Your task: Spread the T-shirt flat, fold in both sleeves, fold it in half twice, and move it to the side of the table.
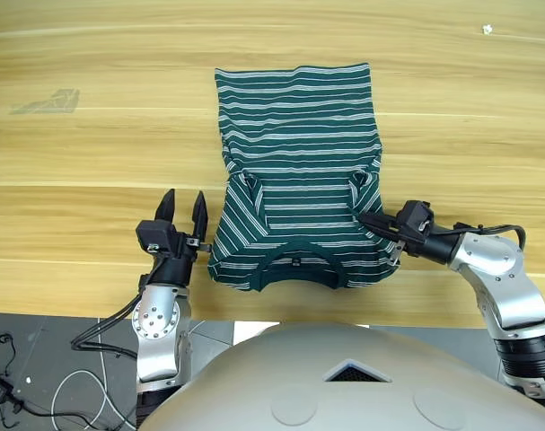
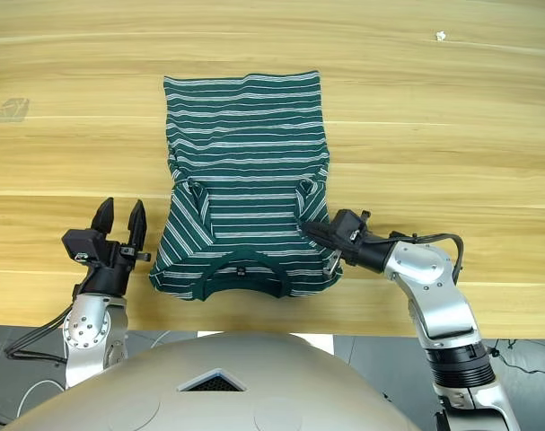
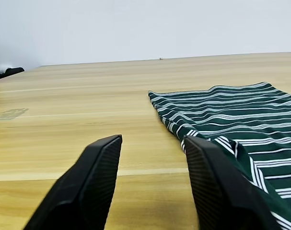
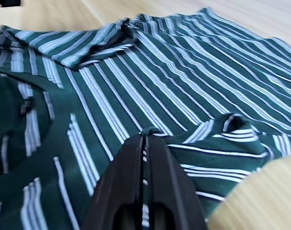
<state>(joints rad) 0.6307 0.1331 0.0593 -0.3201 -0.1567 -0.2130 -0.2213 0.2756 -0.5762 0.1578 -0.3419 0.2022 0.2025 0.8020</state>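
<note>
A dark green T-shirt (image 1: 299,162) with white stripes lies on the wooden table (image 1: 92,162), collar toward the near edge and both sleeves folded in over the body. My left gripper (image 1: 182,205) stands open just left of the shirt's near left corner, nothing between its fingers (image 3: 99,163). In the left wrist view the T-shirt (image 3: 231,120) lies beside the gripper. My right gripper (image 1: 364,216) lies low over the shirt's right side by the folded-in sleeve. In the right wrist view its fingers (image 4: 135,163) are shut with a small ridge of striped cloth (image 4: 150,130) pinched at their tips.
Bare wood stretches left, right and beyond the shirt. A small white scrap (image 1: 487,29) lies at the far right, and a faint grey mark (image 1: 48,101) at the far left. The table's near edge (image 1: 74,296) runs just behind both grippers.
</note>
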